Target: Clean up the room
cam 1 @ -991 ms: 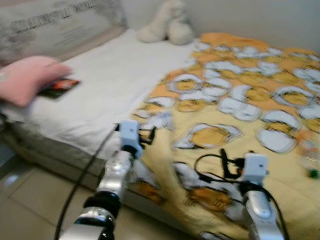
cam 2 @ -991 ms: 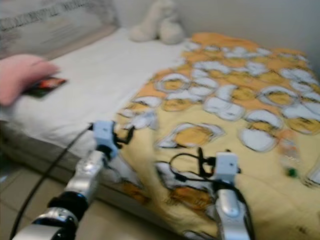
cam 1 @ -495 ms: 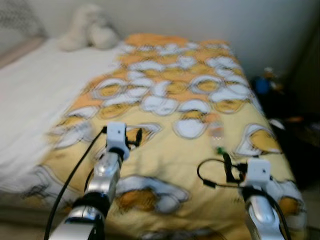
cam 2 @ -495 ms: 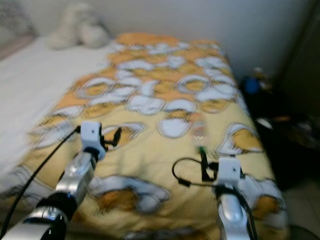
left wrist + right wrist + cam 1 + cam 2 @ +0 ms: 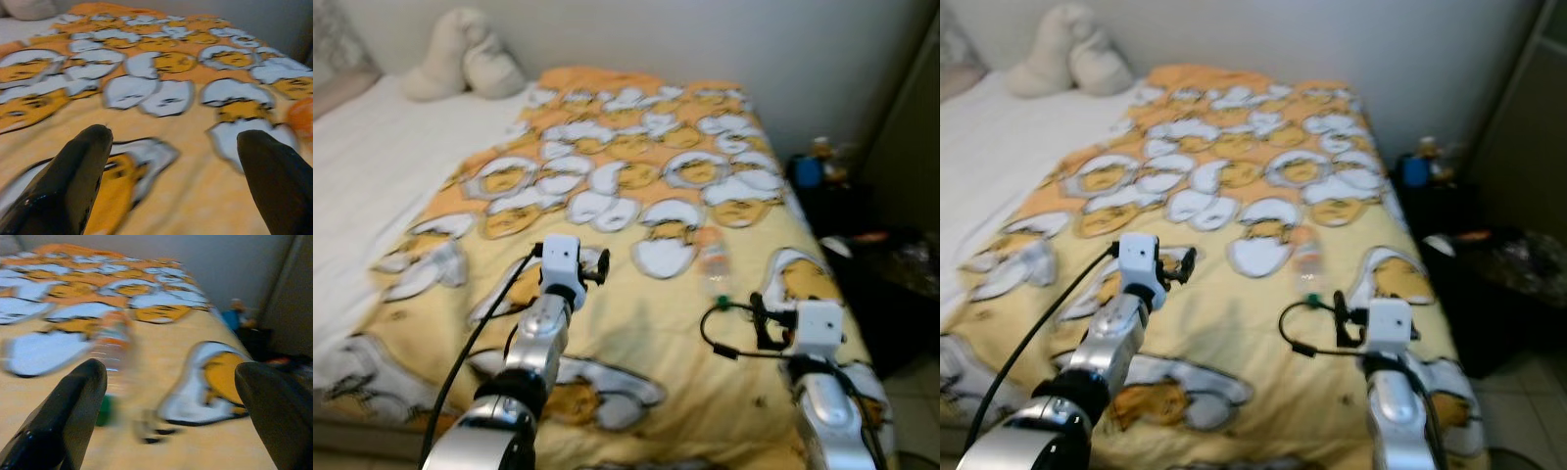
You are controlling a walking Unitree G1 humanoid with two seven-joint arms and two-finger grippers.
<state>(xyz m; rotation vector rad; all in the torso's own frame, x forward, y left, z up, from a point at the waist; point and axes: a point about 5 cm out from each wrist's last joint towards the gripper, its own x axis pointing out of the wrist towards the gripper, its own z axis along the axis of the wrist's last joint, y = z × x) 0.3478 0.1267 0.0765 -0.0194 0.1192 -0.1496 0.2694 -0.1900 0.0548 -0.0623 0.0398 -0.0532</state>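
**Bottle on the yellow blanket, both grippers released above the bed**

Bottle [image 5: 713, 266] of clear plastic, with an orange label and a green cap, lies on its side on the yellow blanket [image 5: 656, 323] that has a pattern of egg figures. It rests between the two arms, nearer to the right one, with the cap end toward the robot.

The left gripper [image 5: 176, 166] hangs over the blanket with its two black fingers [image 5: 78, 171] spread wide and nothing between them. The right gripper [image 5: 171, 401] is also released, its fingers [image 5: 73, 406] far apart, and the bottle is seen blurred just beyond the gap, closer to one finger. It does not touch the bottle.

At the robot's left the white sheet [image 5: 372, 186] of the bed is uncovered. A cream plush toy [image 5: 465, 67] sits at the far edge by the wall. At the right of the bed stands a dark low table [image 5: 1489, 284] with small things on it, among them a blue object [image 5: 1416, 168]; what they are I cannot tell.
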